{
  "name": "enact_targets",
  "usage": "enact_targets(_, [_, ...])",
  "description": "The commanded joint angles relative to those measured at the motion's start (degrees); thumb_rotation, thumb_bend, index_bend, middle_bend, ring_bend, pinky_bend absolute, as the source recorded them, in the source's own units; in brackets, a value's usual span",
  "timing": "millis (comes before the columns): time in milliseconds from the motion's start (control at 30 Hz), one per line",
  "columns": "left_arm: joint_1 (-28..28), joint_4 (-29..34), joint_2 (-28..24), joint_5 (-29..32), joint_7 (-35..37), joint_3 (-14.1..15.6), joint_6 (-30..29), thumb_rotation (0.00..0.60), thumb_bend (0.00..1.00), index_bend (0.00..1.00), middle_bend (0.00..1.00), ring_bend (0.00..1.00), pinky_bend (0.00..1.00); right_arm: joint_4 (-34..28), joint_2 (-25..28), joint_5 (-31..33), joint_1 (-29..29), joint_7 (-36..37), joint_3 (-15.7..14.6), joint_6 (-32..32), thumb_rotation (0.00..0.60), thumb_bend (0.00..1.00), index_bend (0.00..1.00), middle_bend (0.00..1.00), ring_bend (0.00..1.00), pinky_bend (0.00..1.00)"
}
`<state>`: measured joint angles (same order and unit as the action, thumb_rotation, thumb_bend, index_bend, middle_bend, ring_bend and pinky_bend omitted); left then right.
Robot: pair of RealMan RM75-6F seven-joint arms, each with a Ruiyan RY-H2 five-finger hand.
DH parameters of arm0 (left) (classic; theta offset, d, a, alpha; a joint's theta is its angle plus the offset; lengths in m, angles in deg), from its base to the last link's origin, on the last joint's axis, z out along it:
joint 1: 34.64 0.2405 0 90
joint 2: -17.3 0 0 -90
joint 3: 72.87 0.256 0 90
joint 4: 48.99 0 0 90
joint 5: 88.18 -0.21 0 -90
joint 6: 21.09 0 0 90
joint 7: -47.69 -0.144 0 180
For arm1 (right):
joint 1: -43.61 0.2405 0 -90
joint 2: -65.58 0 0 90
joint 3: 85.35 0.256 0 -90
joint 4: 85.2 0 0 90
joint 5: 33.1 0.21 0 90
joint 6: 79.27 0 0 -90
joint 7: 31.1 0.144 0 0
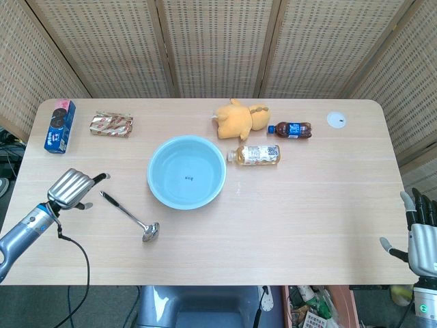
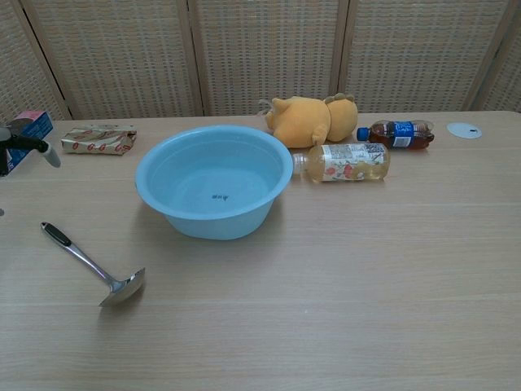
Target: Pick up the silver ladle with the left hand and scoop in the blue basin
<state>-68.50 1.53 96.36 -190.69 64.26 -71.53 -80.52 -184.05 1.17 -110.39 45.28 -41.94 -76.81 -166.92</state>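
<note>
- Head view: woven screens are standing behind a pale wooden table. The silver ladle is lying flat just left of the blue basin, apart from it, with its dark handle end pointing up-left and its bowl toward the near edge.
- Head view: the left hand is hovering just left of that handle end, fingers spread and holding nothing. I judge the reach to be the step in hand; the grasp will want fingers coming down across the handle, since the ladle offers little height to get under.
- Head view: the right hand is waiting at the table's right edge, empty, fingers apart.
- Chest view: only fingertips of the left hand are showing at the left border, well behind the ladle's handle. A low, slow descent should avoid skidding it.
</note>
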Motion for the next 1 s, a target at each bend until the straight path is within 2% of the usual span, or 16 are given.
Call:
enact_targets(33, [-1.75, -2.72, 2.42, -0.65, 1.39, 1.66, 1.68, 0.600, 0.14, 0.34, 1.00, 1.00, 1.00, 0.13, -0.05, 0.51, 0.03, -0.03, 0.21, 0.06, 0.600, 0.00, 0.00, 0.00, 0.00, 0.00])
enact_targets(167, [-2.97, -6.01, 4.83, -0.49, 2.39, 2.96, 3.27, 0.600, 0.16, 0.42, 1.00, 1.00, 1.00, 0.29, 0.11, 1.27, -0.01, 0.30, 0.46, 0.15, 0.600, 0.00, 0.00, 0.00, 0.00, 0.00])
enact_targets(267, [-3.56, -7.66, 6.19, 0.08, 3.36, 3.39, 3.96, 0.600, 0.21, 0.44, 1.00, 1.00, 1.00, 0.40, 0.19, 1.85, 0.06, 0.56, 0.65, 0.39, 0.600, 0.00, 0.00, 0.00, 0.00, 0.00])
enact_targets(467, [-4.48, -10.83, 8.56, 0.82, 4.34, 4.64, 5.43, 0.600, 0.24, 0.48, 1.00, 1.00, 1.00, 0.70, 0.30, 2.89, 0.30, 0.98, 0.78, 1.29, 0.600, 0.00, 0.00, 0.00, 0.00, 0.00])
enact_targets(767, [-5.40, -14.97, 11.99, 2.13, 5.86, 5.80, 7.86, 0.600, 0.30, 0.49, 1.00, 1.00, 1.00, 0.95, 0.15, 3.69, 0.78, 0.83, 0.80, 2.25, 0.600, 0.00, 0.00, 0.00, 0.00, 0.00])
enact_targets(1000, [-6.27, -16.45, 13.92, 2.77, 4.88, 6.80, 9.99, 0.600, 0.31, 0.49, 1.00, 1.00, 1.00, 1.05, 0.11, 4.28, 1.02, 0.89, 0.92, 2.61, 0.600, 0.00, 0.00, 0.00, 0.00, 0.00])
